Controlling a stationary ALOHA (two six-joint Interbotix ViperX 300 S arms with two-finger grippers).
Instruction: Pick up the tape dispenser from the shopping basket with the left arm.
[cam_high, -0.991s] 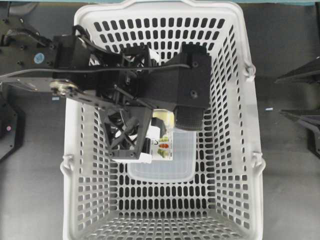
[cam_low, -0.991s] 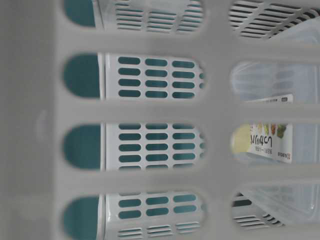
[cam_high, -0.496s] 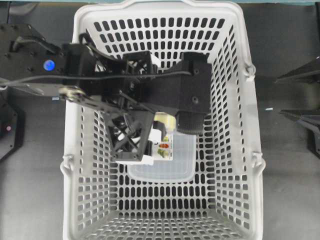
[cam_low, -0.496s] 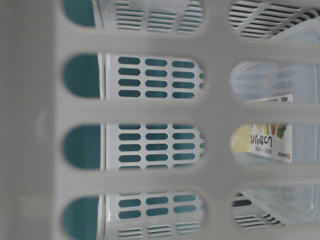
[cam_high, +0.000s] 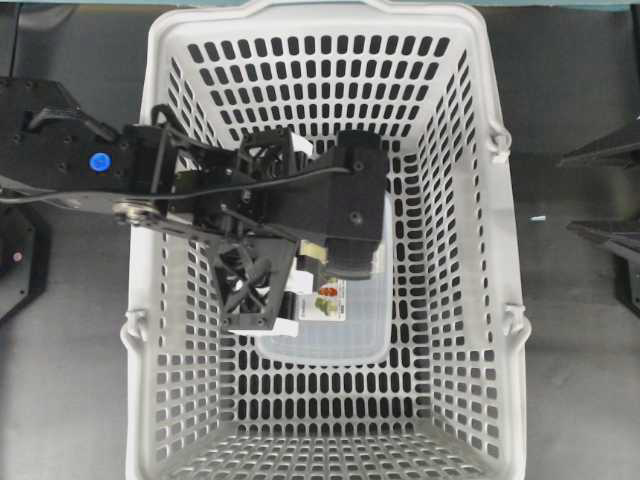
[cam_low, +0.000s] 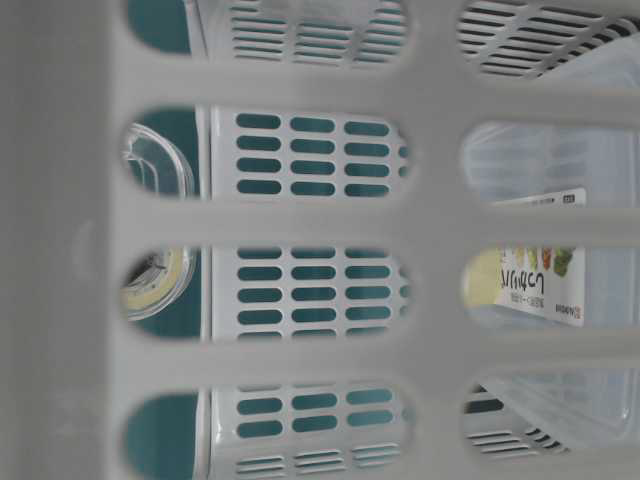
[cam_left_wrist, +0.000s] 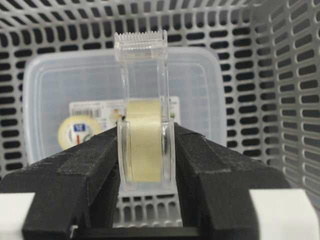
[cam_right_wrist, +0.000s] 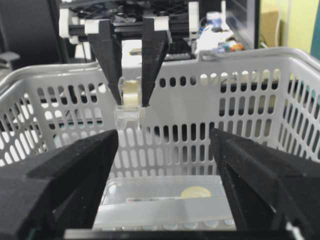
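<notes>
Dark bench (cam_high: 580, 400) is seen around the shopping basket (cam_high: 470, 300); the tape dispenser (cam_left_wrist: 145, 145), clamped in the left end effector (cam_left_wrist: 146, 165), has been raised toward 12 o'clock, clear of the container (cam_left_wrist: 50, 100); pickup appears nearly complete. Right end effector (cam_right_wrist: 165, 200) is held wide.

Left hand (cam_right_wrist: 131, 102) pinches tape dispenser (cam_right_wrist: 129, 105) — above shopping basket (cam_right_wrist: 260, 95) floor.

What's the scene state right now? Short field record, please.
held item: tape dispenser, clear body with a cream roll, pinched between the fingers of the left tool
height: lifted clear of the basket floor, hanging inside the shopping basket, about level with its rim
left in basket: translucent lidded container on the floor, a printed packet showing at it
right tool: open, holding nothing, outside the basket and facing it
dispenser pose: cutter end pointing down, away from the left tool
</notes>
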